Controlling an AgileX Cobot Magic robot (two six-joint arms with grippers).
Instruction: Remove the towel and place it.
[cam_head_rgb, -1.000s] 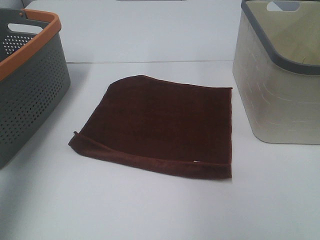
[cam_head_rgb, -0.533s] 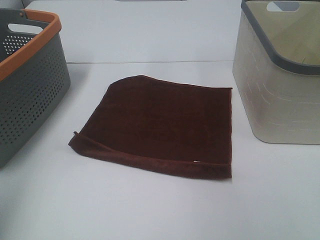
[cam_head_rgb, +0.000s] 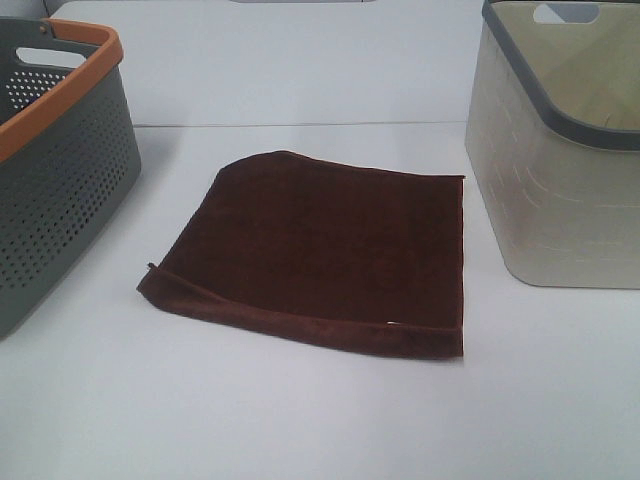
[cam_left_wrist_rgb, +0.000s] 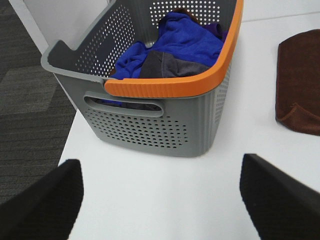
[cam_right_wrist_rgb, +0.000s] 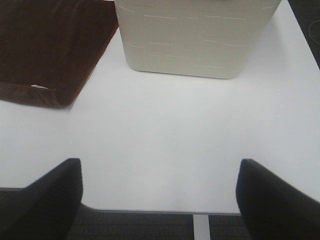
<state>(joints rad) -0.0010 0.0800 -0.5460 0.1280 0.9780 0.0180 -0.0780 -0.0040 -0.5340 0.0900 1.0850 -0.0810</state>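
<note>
The brown towel (cam_head_rgb: 318, 255) lay flat on the white worktop (cam_head_rgb: 320, 420), folded, with a thickened hem along its near edge and a small pale tag on that hem close to the towel's near right corner. Its far left corner was rounded; its right edge ran straight. To the towel's left stood the grey perforated basket (cam_head_rgb: 55, 170) with an orange rim, separated from the towel's left edge by a strip of bare worktop; the left wrist view showed blue and grey cloths (cam_left_wrist_rgb: 172, 50) heaped inside it. To the towel's right stood the beige bin (cam_head_rgb: 555, 160) with a grey rim, its near wall just beside the towel's right edge without touching it. Bare worktop extended in front of the towel's hem to the worktop's near edge, and also behind the towel. The left gripper (cam_left_wrist_rgb: 160, 200) hung over the worktop in front of the basket, jaws spread wide and holding nothing. The right gripper (cam_right_wrist_rgb: 159, 200) hung near the worktop's front edge, before the bin, jaws likewise spread wide and empty.
</note>
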